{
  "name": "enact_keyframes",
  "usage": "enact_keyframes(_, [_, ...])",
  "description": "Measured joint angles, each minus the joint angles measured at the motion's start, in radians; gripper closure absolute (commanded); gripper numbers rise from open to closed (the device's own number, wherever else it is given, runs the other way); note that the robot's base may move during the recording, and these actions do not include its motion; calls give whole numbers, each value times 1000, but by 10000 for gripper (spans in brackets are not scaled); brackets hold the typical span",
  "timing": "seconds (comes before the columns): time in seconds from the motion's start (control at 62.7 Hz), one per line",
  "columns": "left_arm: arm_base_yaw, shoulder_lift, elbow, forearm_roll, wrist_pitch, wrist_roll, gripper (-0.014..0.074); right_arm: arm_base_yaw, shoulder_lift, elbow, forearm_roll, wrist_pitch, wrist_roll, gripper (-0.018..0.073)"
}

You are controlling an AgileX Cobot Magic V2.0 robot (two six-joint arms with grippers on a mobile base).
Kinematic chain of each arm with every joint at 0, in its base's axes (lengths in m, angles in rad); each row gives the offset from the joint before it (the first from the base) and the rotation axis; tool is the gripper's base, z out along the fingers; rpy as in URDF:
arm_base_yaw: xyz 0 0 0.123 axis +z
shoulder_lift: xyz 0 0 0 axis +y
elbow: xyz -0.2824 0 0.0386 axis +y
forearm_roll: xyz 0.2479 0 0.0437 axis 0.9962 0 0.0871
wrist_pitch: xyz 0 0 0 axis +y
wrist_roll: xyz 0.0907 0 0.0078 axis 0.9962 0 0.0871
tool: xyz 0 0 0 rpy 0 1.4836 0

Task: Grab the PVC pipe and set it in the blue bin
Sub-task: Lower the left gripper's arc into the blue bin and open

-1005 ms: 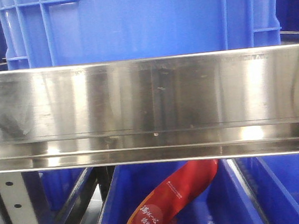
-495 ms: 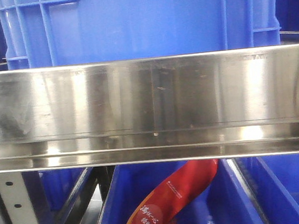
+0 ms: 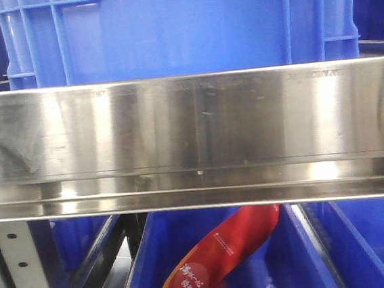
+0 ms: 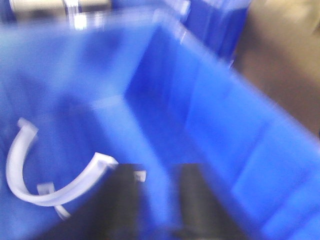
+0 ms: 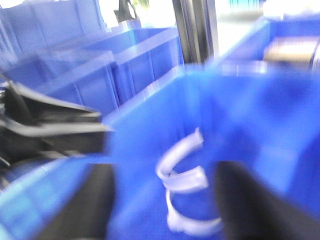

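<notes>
While both hands (image 4: 152,200) (image 5: 162,205) gape, curved PVC pieces (image 5: 182,175) (blurred) lie in the blue bin (image 4: 225,145).

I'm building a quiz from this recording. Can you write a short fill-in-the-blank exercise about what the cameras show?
1. The curved white PVC pieces lie inside a bin coloured ____.
2. In the front view, the bar across the middle is made of shiny ____.
3. Below that bar, the printed bag is coloured ____.

Missing words: blue; metal; red
</notes>
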Motion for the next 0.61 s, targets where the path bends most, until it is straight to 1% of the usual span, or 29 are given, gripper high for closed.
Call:
enact_keyframes(0.032, [0,-16,0,0,0,0,708,0,-10,0,-8,-2,0,624])
enact_keyframes(0.096, [0,-42,0,0,0,0,707,0,-25,0,-17,-9,0,725])
enact_keyframes(0.271, [0,-112,-3,1,4,0,707,0,-86,0,-19,-13,0,727])
enact_keyframes(0.367, [0,-163,7,1,4,0,707,0,-140,0,-19,23,0,727])
enact_keyframes(0.431, [0,-205,43,-4,-11,0,707,0,-180,4,-19,39,0,727])
enact_keyframes(0.511, [-12,-265,121,-6,-81,0,707,2,-234,51,-19,-11,0,727])
enact_keyframes(0.606, [-38,-351,273,-8,-225,0,707,5,-293,143,-19,-94,0,727])
